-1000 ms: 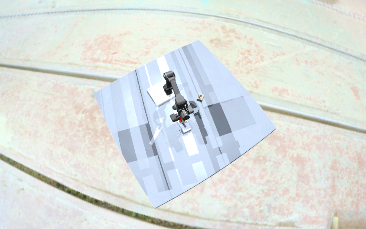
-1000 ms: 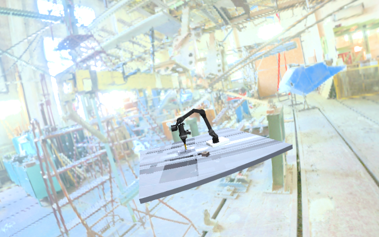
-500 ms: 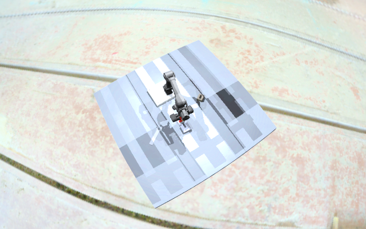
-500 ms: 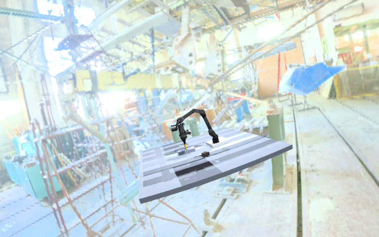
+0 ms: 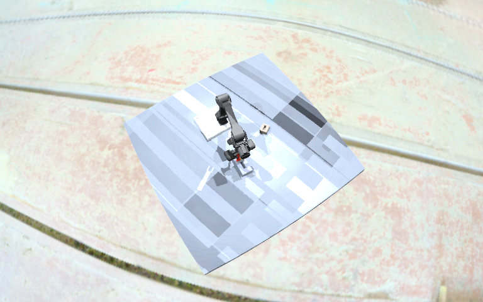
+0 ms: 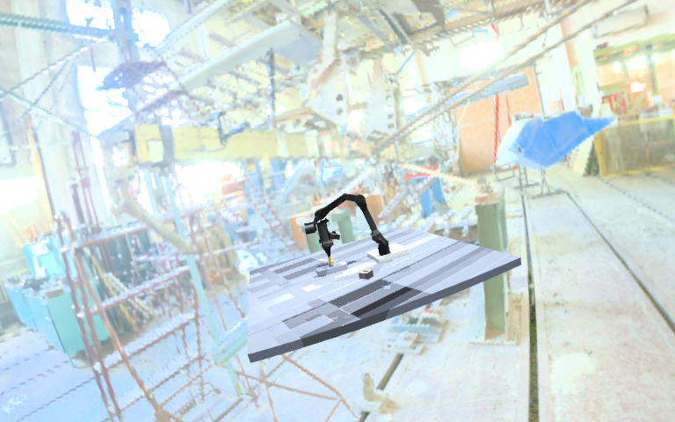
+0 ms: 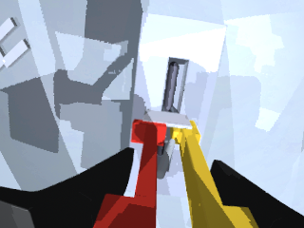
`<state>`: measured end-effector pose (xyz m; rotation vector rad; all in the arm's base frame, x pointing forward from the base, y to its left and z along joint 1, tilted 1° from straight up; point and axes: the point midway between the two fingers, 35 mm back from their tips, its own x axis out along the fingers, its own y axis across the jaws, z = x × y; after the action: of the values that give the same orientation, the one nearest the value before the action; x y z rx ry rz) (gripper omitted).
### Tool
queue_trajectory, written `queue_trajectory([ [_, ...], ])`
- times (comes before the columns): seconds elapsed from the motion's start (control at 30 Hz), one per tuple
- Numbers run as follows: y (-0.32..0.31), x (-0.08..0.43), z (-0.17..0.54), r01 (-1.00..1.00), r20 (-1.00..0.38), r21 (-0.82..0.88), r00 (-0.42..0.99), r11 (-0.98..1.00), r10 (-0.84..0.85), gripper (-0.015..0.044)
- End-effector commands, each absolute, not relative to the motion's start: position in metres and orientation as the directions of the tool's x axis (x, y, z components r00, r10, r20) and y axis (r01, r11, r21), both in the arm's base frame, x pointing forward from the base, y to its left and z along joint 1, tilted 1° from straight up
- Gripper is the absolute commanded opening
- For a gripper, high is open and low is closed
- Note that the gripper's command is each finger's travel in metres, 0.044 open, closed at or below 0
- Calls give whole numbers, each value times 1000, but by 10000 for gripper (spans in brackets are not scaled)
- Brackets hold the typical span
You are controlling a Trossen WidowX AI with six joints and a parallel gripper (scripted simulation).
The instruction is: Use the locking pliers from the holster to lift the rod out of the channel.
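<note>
My gripper (image 7: 173,161) is shut on the locking pliers' handles, one red and one yellow. The pliers (image 5: 238,157) (image 6: 330,260) (image 7: 148,163) point downward, with their grey body (image 7: 167,119) over the pale channel block (image 5: 246,173) (image 6: 323,272) (image 7: 154,40). The dark rod (image 7: 170,87) lies in the narrow slot, and part of it shows beyond the pliers. The jaws are mostly hidden beneath the grey body, so I cannot tell whether they surround the rod or are locked. The small tan holster (image 5: 266,130) (image 6: 366,274) stands apart from the pliers and looks empty.
A white forked piece (image 5: 204,180) (image 7: 16,52) lies on the table to one side of the channel block. The arm stands on a white base plate (image 5: 210,133) (image 6: 378,257). Patchy shadows and bright stripes cross the table (image 5: 277,220) (image 6: 279,323).
</note>
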<state>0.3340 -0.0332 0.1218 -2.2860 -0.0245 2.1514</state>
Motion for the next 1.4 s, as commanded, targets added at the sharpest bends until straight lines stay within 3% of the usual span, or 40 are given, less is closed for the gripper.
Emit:
queue_trajectory([
  [0.0,-34,334,122,11,-998,-10,62,-1000,11,101],
  [1.37,-42,333,152,10,-998,-29,61,-1000,29,101],
])
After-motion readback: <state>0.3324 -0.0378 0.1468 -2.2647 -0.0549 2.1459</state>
